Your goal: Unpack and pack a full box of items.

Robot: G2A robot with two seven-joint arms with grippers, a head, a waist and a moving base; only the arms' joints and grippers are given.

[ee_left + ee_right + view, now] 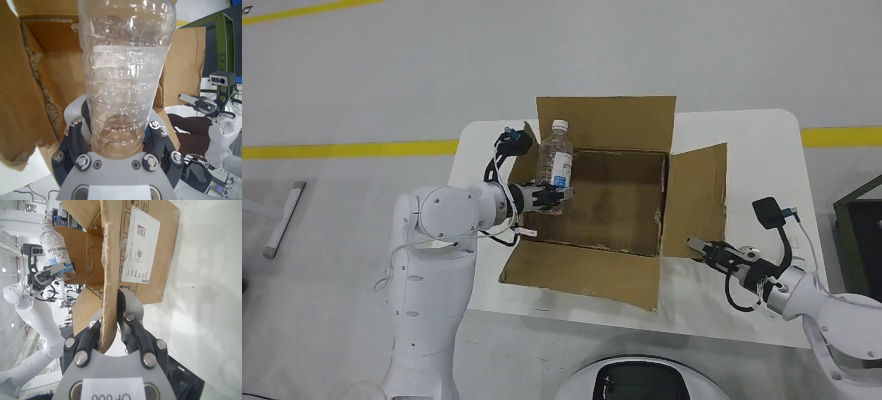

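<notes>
Starting at the near side of the white table [742,135]: near flap [577,272] of the cardboard box [612,205], folded outward toward the robot, its edge ragged.

Right end effector [704,246]: at the near right of the box. Its fingers are pressed on either side of the right flap [697,195], pinching the flap's torn near edge. The flap stands out from the box wall. A white printed label [140,253] is stuck on the box's outer right wall.

Left end effector [550,196]: at the box's left edge, raised above the cardboard. Its fingers are clamped on the base end of the bottle [555,160].

Bottle: clear plastic, white cap, blue-and-white label round the middle. It is held off the table, above the left wall of the box, with the cap end pointing toward the far side.

Box: open, in the middle of the table, with its flaps spread. Inside, the floor shows as plain brown cardboard. The far flap [607,122] is laid back toward the table's far edge.

Off the table: grey floor [392,70]. A grey bar [284,218] lies on it well to the left. A green frame [860,215] stands to the right of the table. Farther off, a yellow line [342,150] runs left to right across the floor, passing behind the table.
</notes>
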